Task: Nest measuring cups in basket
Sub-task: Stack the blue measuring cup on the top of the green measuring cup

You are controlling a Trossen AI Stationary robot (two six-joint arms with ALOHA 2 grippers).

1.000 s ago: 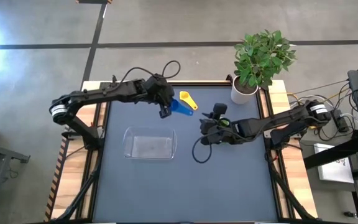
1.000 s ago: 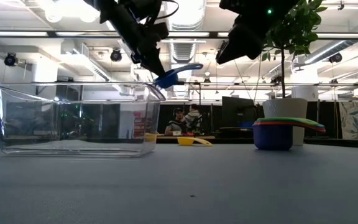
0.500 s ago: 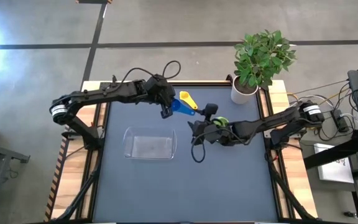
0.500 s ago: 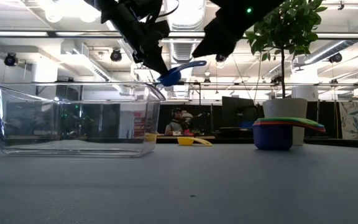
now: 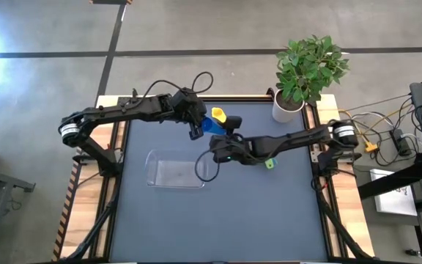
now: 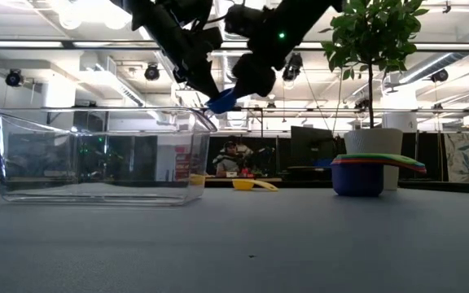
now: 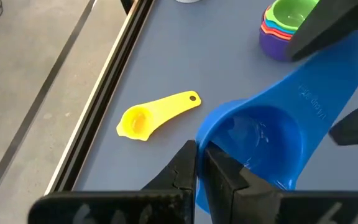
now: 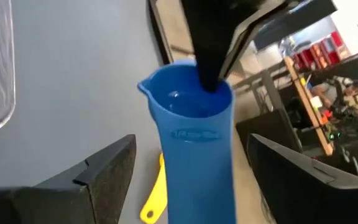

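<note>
A blue measuring cup (image 5: 212, 125) hangs in the air just beyond the basket's far right corner, with my left gripper (image 5: 196, 130) shut on its bowl (image 7: 253, 140). My right gripper (image 8: 192, 146) is open. Its fingers stand on either side of the cup's handle (image 8: 197, 162) with a gap on each side. The clear basket (image 5: 176, 170) rests on the mat with nothing in it. A yellow measuring cup (image 7: 151, 117) lies flat on the mat near the far edge. A stack of nested measuring cups (image 6: 361, 171), green on top (image 7: 288, 12), stands upright to the right. My left gripper pinches the blue cup's bowl rim (image 7: 207, 140) on the side away from the handle, one finger inside the bowl (image 8: 207, 74) and one outside. The fingers slant down from the table's left. The cup is lifted clear, its handle pointing at my right gripper.
A white plant pot (image 5: 288, 106) with a leafy plant stands at the far right corner. My right arm reaches over the cup stack (image 5: 269, 163). The near half of the dark mat (image 5: 218, 220) holds nothing.
My right gripper has swept toward the table's left, away from above the cup stack and up to the blue cup, so its fingers now stand around the handle. The left gripper and the blue cup have kept still.
</note>
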